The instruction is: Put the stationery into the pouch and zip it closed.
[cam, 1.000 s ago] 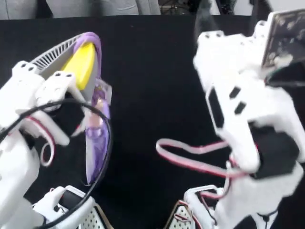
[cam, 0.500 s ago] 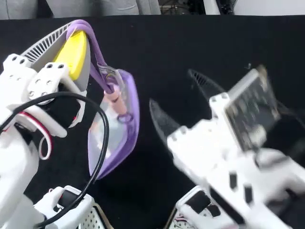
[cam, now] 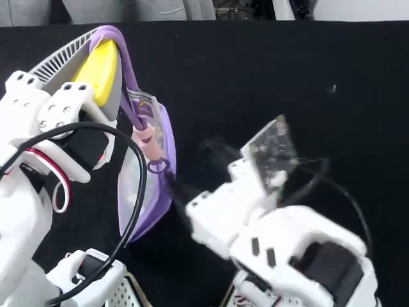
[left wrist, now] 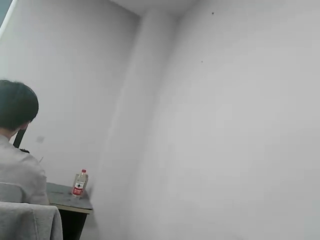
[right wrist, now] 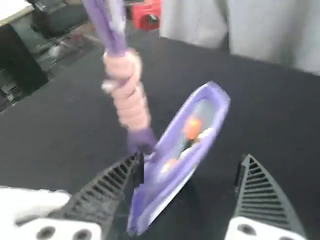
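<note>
One purple-edged clear pouch [cam: 153,204] is hanging in the air over the black table [cam: 268,70], its top strip running up and looping over a yellow-padded finger [cam: 102,70]. Inside the pouch something orange [right wrist: 192,127] is showing through the clear side. It is possibly a piece of stationery, though it is too blurred to tell. A pink coiled cord [cam: 149,137] is dangling down the pouch's front from the strip, and a small purple ring [cam: 158,167] is hanging at the cord's lower end. The left gripper [cam: 105,48] is holding the pouch by its top, pinching the purple strip between the yellow pad and a white ribbed finger [cam: 64,61]. The right gripper [right wrist: 190,162] is sitting at the pouch's lower end. Its two black ribbed fingers [right wrist: 107,192] are spreading wide, one on each side of the pouch, and I cannot tell whether either is touching it. The right arm's white body [cam: 281,243] is lying beside the pouch, on the side away from the left arm.
</note>
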Motion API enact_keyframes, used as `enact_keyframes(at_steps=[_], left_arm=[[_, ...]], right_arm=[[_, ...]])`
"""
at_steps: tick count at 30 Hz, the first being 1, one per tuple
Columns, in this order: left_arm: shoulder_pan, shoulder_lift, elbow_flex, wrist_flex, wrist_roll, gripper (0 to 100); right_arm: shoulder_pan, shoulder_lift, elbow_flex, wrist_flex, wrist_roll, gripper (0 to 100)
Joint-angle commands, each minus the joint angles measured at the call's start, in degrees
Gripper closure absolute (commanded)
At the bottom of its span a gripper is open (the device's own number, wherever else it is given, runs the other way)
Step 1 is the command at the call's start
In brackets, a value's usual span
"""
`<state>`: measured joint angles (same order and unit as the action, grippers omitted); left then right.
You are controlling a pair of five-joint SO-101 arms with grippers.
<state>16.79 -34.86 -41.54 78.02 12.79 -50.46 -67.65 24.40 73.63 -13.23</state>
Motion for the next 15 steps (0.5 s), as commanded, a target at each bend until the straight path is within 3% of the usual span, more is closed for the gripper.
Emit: enact_keyframes(at_steps=[1,5,15], left_arm=[[-0.6,0.2,0.0,-1.4,0.2,97],[-0.7,0.2,0.0,-1.4,0.2,97],[-0.7,0.8,0.1,-1.4,0.2,97]], right_arm=[[-5.7,-8.0,9.0,-10.3,-1.1,70.7],[-5.0,-11.5,15.3,-14.4,-1.1,70.8],[-8.7,-13.6,14.6,-14.0,-6.0,70.5]])
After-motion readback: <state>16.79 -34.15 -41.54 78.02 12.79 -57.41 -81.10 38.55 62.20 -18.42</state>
